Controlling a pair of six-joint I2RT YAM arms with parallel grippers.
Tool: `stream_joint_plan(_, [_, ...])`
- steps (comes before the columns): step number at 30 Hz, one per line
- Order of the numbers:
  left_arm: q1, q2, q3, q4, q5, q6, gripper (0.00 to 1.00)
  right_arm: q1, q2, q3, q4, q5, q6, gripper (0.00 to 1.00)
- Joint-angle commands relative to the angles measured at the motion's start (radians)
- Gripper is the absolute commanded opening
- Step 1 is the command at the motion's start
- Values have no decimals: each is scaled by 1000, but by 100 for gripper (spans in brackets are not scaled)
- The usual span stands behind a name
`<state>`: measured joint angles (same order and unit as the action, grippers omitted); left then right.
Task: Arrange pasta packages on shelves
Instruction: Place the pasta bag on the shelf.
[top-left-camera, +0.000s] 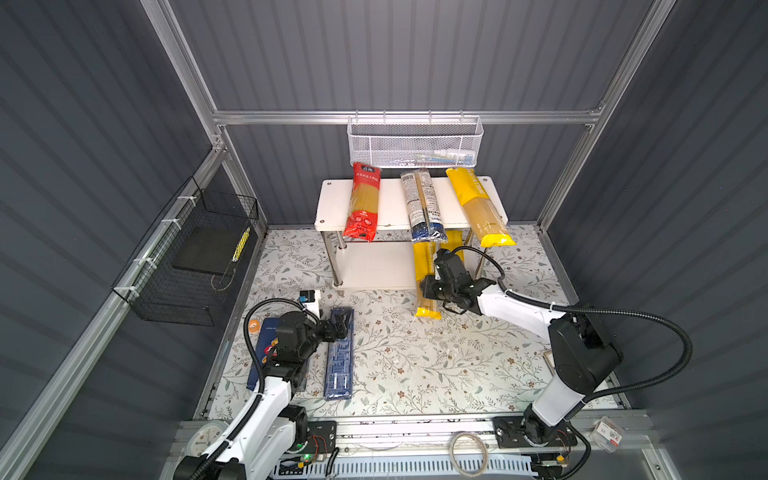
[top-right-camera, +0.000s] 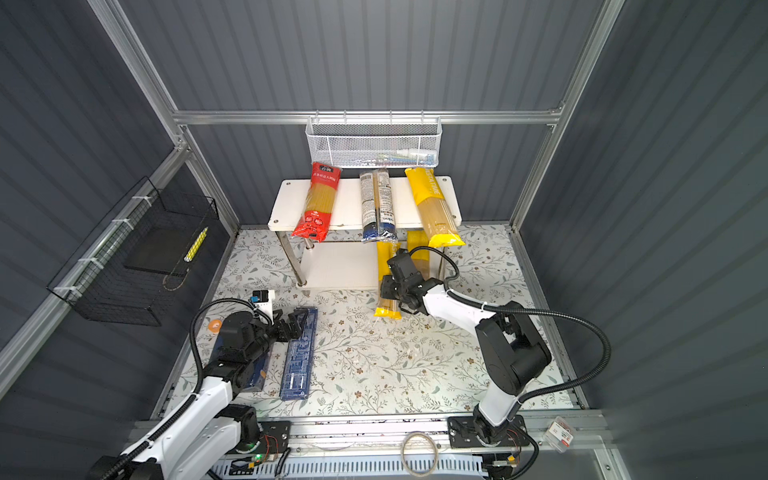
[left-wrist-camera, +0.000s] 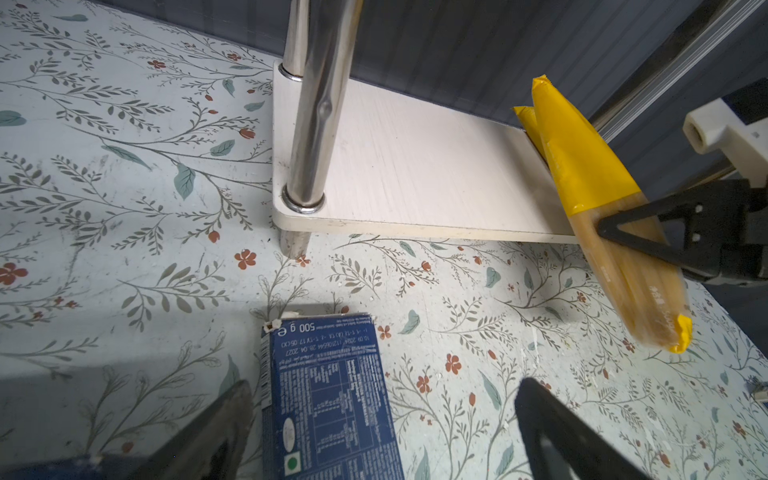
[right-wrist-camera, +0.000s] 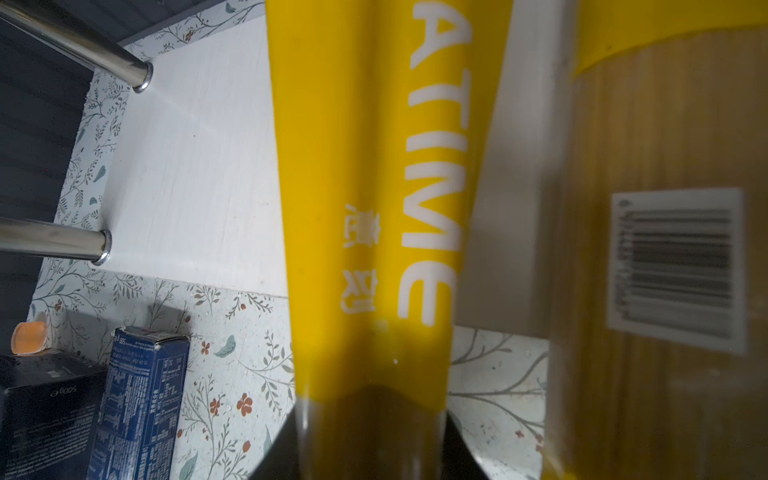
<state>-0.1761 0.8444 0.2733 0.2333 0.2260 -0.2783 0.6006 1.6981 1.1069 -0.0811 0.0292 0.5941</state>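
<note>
R gripper (top-left-camera: 429, 291) pinches yellow bag (top-left-camera: 423, 262) — L gripper (top-left-camera: 340, 326) spread over blue box (top-left-camera: 338, 365).

A robot lab booth: aluminium frame (top-left-camera: 291, 117), grey ribbed wall panels (top-left-camera: 395, 54), floral mat (top-left-camera: 415, 365) underfoot.

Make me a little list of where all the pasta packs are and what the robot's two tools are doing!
Top shelf: red pack, clear and dark-blue pack, top yellow pack, all sticking out over the front edge.
Lower shelf: lower yellow pack lying on it; held yellow pack partly over it, tilted.
Floral mat: narrow blue box, wider blue box.
Right tool: shut on the held yellow pack.
Left tool: open, over one end of the narrow blue box.
</note>
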Motion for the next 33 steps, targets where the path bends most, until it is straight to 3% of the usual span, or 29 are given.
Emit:
stream_joint_plan(1, [-2,0,3,17,19,5,99,-8,-11,82,114,26,-19,32])
stream_joint_plan(12, [-2,-6,3,14,19,5,99,-24,70,129,129,35,13,39])
stream_joint_plan(14, [-2,-9,0,12,18,5,99,-25,70,119,142,31,28,47])
stream_joint_plan(17, [-3,-11,-1,12,18,3,99,-22,59,93,163,31,41,49])
stream_joint_plan(26, [-3,-7,1,11,19,4,99,-4,6,59,148,44,17,70])
stream_joint_plan(33, [-3,-8,2,11,18,3,99,76,-82,15,57,97,-37,75])
